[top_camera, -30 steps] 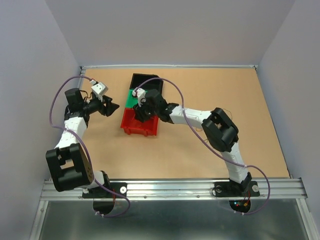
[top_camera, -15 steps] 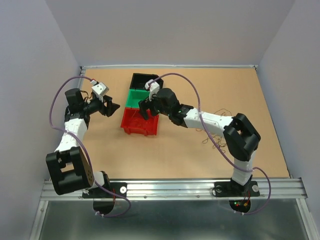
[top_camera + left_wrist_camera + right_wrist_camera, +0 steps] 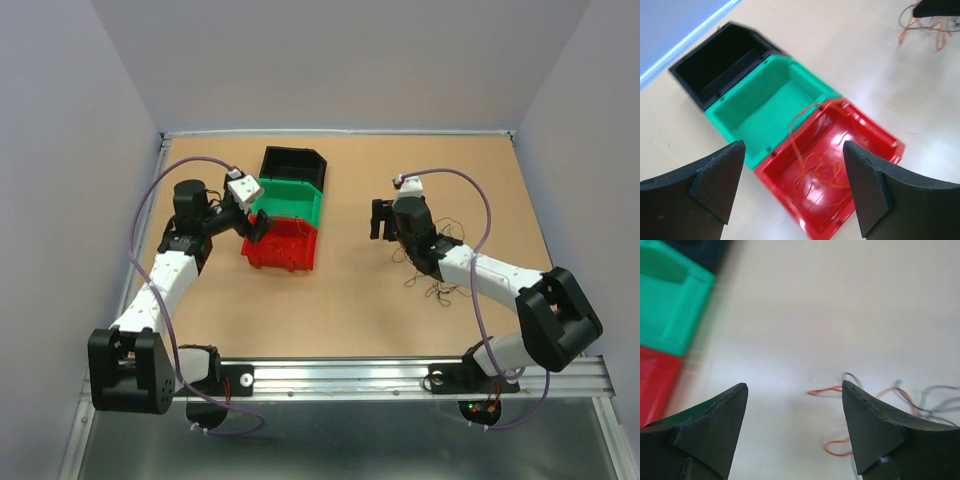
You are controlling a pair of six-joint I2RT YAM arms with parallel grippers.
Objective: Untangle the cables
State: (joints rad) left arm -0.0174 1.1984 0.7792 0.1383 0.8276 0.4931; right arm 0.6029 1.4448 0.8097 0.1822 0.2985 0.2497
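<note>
The right gripper [image 3: 382, 218] has pulled away from the red bin [image 3: 290, 255], over which it hung a second ago, and now stands well to the right of it above the table [image 3: 340, 300]; its jaws are apart with nothing between them. The left gripper [image 3: 262, 227] has meanwhile swung in from the left and sits at the red bin's left edge, jaws likewise wide and empty. Together this reads as one strand delivered and let go, with the right arm heading back for the next; what the left arm means to do at the red bin I cannot tell.

The remaining cables [image 3: 432, 285] lie on the table well to the right of the red bin; they are hair-thin squiggles, orange and dark, crossing one another in a low, loose clump rather than a tight knot, with a few ends straying outward. Inside the red bin lies the orange strand [image 3: 816, 172], a single thin wire coiled in loops on the floor; one arc rises near the wall shared with the green bin [image 3: 765, 107]. That green bin, touching the red bin's far side, looks empty. The black bin [image 3: 722, 57], farthest from the red bin, looks empty too.
</note>
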